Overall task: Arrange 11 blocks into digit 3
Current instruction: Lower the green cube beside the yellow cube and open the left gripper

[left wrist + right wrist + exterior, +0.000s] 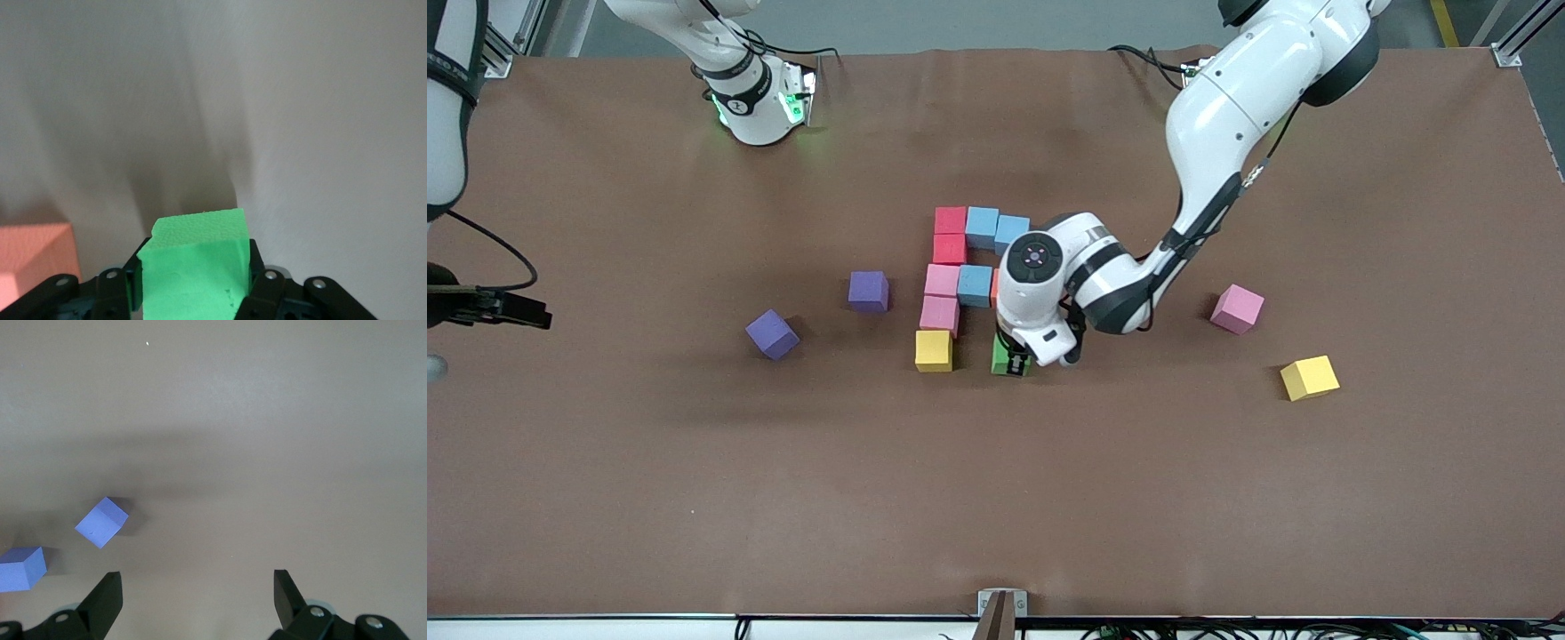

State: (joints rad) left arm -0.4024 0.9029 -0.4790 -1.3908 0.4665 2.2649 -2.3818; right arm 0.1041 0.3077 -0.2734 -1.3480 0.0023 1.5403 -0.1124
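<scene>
**Green cube clamped, low beside the half-built figure**

The left gripper (1014,363) is closed on the green block (195,257), a finger (133,280) pressed flat against each of two facing sides, low at the end of the figure nearest the front camera. The block's grainy matte skin and slightly nicked top edge suggest foam: very light, a little springy, unlikely to slip or break. It probably dents under a hard squeeze, so a grip square on two parallel faces, as here, looks right.

Just beside the gripper, toward the right arm's end of the table, a gap separates the green block from a yellow block (934,350). From that yellow one a column runs away from the gripper: two pink blocks (941,296), then two red blocks (950,234). Light blue blocks (994,228) form a bar off the red end, and another light blue block (975,285) starts the middle bar, where an orange block (33,257) shows close by the fingers.

Well apart from the gripper, toward the left arm's end, lie a loose pink block (1237,308) and a second yellow block (1309,378).

The right gripper (197,593) waits with jaws wide and empty above bare table (783,489), near two purple cubes (818,313).
</scene>
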